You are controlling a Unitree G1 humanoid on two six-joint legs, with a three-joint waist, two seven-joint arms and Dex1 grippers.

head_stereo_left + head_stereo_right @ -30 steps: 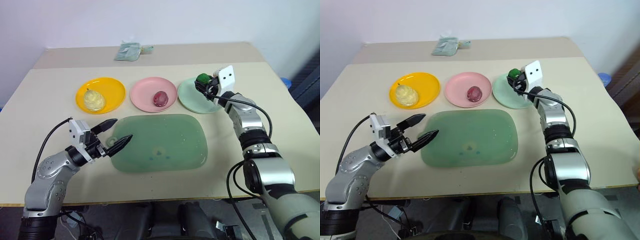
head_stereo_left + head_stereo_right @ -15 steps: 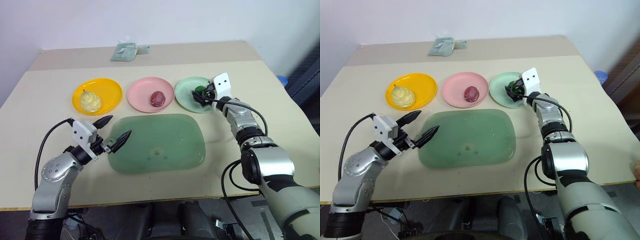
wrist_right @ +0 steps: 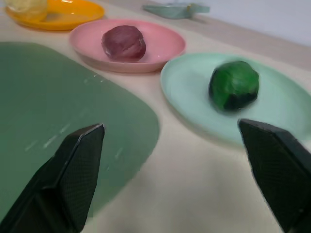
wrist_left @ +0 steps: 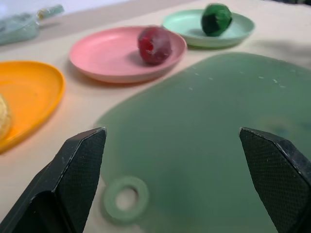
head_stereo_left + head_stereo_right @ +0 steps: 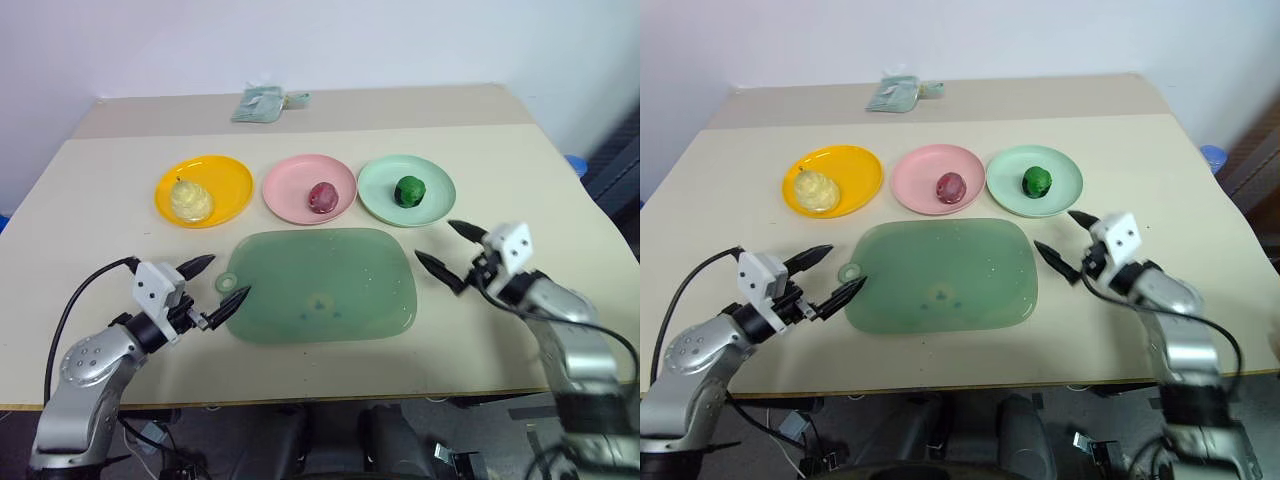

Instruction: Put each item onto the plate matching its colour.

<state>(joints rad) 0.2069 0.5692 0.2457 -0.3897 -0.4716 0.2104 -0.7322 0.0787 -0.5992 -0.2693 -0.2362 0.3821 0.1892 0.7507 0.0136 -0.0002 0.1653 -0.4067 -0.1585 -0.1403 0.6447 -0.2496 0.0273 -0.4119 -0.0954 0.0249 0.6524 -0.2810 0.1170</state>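
Right gripper (image 5: 450,251) has pulled back from the mint green plate (image 5: 436,198) since a second ago — it now hovers over the bare table (image 5: 520,180) just off the right edge of the big green board (image 5: 330,295), fingers spread wide and empty. Back then it was pinching the dark green ball (image 5: 409,190) above that plate; the ball now sits on the plate, a little right of its middle, apart from the gripper.

Left gripper (image 5: 221,286) has dropped slightly toward the near left corner of the board, fingers spread, nothing between them — one fingertip over the board beside its ring-shaped handle end, the other just outside it.

Unchanged: pale yellow pear (image 5: 187,199) on the orange-yellow plate (image 5: 225,178) at the left of the row, dark maroon ball (image 5: 321,196) on the pink plate (image 5: 286,195) in the middle. All three plates stand in a line behind the board, near each other, the pink and mint green ones touching. Small pale green packet (image 5: 261,102) lies at the far edge of the table, same spot as before.
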